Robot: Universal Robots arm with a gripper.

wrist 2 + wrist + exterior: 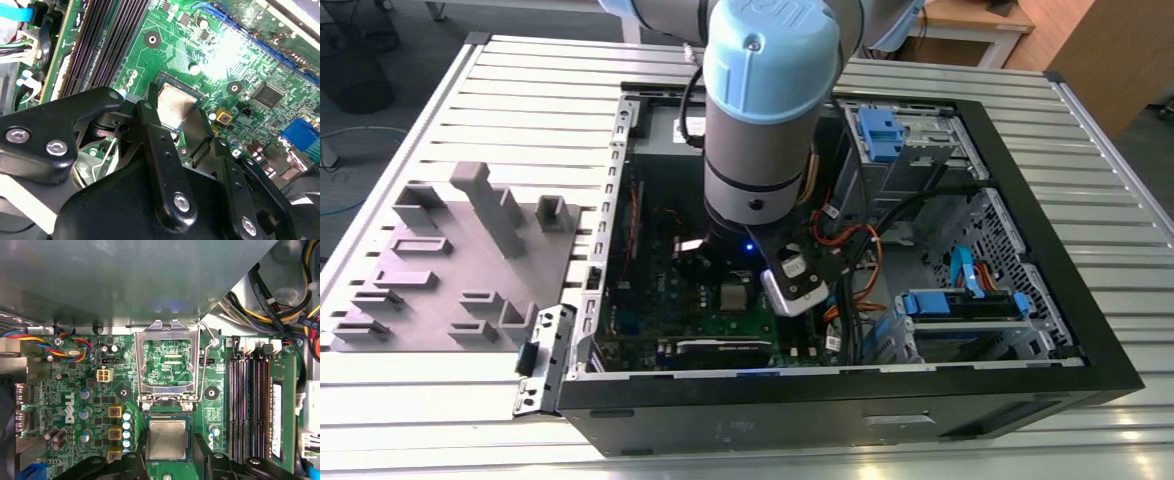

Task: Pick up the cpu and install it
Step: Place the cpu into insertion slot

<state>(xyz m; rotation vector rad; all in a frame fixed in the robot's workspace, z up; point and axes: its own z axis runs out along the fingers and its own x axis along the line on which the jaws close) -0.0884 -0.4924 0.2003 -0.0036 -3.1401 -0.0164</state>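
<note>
The cpu (167,439) is a small silvery square lying flat in the dark socket frame of the green motherboard (75,390). It also shows under the arm in the exterior view as a grey cpu (736,296), and between the black fingers as the cpu (172,102). My gripper (170,447) hangs right over it inside the computer case, the gripper (175,114) open, one finger on each side. A thin strip of socket frame shows between the chip and each finger. The socket's metal load plate (167,360) stands flipped up beside the chip.
Memory slots (250,405) run beside the socket. Orange and black cables (854,260) and blue drive bays (961,300) fill the case on the exterior view's right. The grey moulded tray (440,270) lies on the slatted table at the exterior view's left. Case walls (854,400) surround the arm.
</note>
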